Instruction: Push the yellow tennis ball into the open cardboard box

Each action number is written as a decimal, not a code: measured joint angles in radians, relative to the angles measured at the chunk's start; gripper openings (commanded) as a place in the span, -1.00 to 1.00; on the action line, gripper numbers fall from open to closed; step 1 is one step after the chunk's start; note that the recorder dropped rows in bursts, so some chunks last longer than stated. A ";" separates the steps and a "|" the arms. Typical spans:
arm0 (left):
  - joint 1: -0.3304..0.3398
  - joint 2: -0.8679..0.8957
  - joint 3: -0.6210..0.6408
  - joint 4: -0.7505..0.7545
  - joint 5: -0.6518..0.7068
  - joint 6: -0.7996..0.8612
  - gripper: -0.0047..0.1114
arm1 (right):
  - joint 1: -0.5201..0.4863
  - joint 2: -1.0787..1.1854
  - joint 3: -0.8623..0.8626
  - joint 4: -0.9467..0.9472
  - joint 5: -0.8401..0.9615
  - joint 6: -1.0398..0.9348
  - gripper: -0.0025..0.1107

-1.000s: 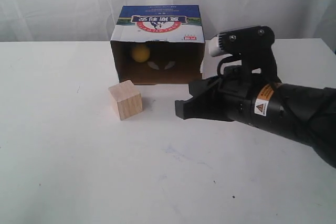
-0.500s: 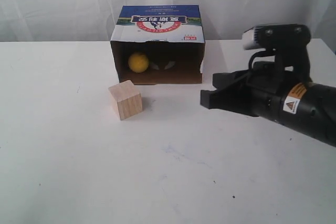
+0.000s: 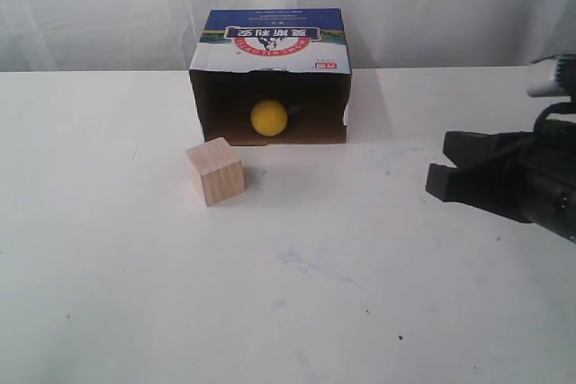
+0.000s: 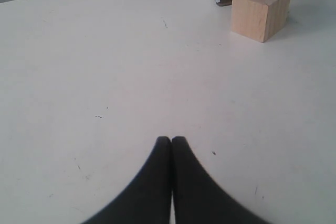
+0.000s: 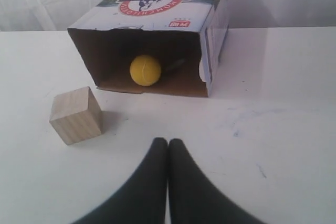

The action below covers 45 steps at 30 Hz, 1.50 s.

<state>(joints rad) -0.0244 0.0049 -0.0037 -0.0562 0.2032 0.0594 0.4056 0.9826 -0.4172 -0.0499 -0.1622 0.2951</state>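
The white desk (image 3: 135, 294) is being occupied by three things. The right arm (image 3: 540, 188) is being held low and nearly level at the right edge of the exterior view, with the right gripper (image 3: 439, 165) being pointed toward the carton, well apart from it. In the right wrist view its jaws are being pressed together tip to tip, nothing between them. The left gripper (image 4: 171, 141) is being shown by the left wrist view alone: jaws likewise being held closed and empty, above bare desk. The open cardboard box (image 3: 274, 38) is being rested on its side, mouth toward the exterior camera, printed panel uppermost. The wooden cube (image 3: 215, 171) is being seen just in front of the box's left corner, apart from it. The yellow tennis ball (image 3: 269, 118) is being contained inside the box, on its floor near the middle of the mouth.
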 measured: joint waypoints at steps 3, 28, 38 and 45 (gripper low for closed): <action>0.000 0.000 0.000 0.000 0.000 0.000 -0.92 | -0.025 -0.041 0.011 0.000 0.018 0.000 -0.96; 0.000 0.000 0.000 0.000 0.000 0.000 -0.92 | -0.121 -0.299 0.089 0.000 0.162 0.000 -0.96; 0.000 0.000 0.000 0.000 0.000 0.000 -0.92 | -0.134 -0.478 0.220 0.000 0.170 0.000 -0.96; 0.000 0.000 0.000 0.000 0.000 0.000 -0.92 | -0.177 -0.610 0.299 0.000 0.170 0.000 -0.96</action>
<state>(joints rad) -0.0244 0.0049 -0.0037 -0.0562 0.2032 0.0594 0.2288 0.3722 -0.1179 -0.0499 0.0074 0.2951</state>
